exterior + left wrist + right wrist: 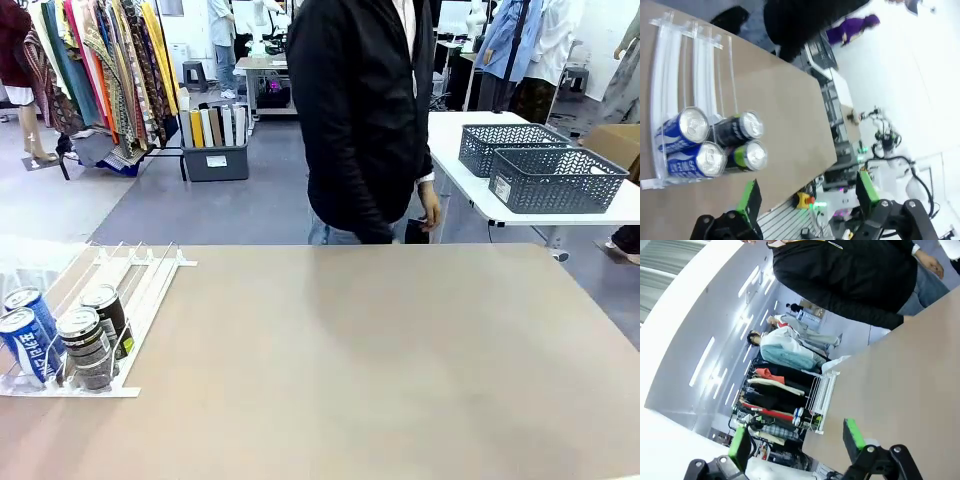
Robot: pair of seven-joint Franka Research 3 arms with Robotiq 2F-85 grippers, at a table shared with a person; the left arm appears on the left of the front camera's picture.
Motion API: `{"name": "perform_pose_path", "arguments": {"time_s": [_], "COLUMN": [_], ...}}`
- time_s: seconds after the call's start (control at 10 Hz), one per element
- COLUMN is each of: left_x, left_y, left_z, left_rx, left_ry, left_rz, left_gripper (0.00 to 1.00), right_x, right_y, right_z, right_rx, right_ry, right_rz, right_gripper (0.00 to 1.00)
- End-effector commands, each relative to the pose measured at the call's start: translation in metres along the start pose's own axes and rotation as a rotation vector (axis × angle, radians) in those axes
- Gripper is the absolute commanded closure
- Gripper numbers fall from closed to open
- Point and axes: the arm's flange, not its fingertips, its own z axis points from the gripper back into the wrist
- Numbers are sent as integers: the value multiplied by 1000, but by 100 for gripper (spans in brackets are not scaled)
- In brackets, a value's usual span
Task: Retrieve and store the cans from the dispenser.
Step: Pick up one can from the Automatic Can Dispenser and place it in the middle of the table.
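You have the dispenser point(150, 280) on the left side of the table point(380, 370), running from the far edge toward the near side, with four cans point(88, 340) packed two by two at its near end. A person point(360, 120) stands across the table at the middle. Behind and to the right, two baskets point(555, 180) sit side by side on another table point(445, 140).

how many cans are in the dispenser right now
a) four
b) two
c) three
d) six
a, four: two blue cans and two dark cans stand together at the near end of the dispenser.
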Motion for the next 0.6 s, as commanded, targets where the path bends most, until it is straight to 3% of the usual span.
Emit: {"name": "perform_pose_path", "arguments": {"time_s": [0.0, 0.1, 0.5], "left_x": [0, 0, 0], "left_y": [-27, -27, -27], "left_z": [-9, -9, -9], "left_rx": [15, 15, 15], "left_ry": [53, 53, 53], "left_rz": [-54, -54, -54], "left_gripper": [0, 0, 0], "right_x": [-59, 0, 0], "right_y": [-11, 0, 0], "right_z": [-64, 0, 0], "right_rx": [-55, 0, 0], "right_ry": [44, 0, 0], "right_rz": [77, 0, 0], "right_gripper": [0, 0, 0]}}
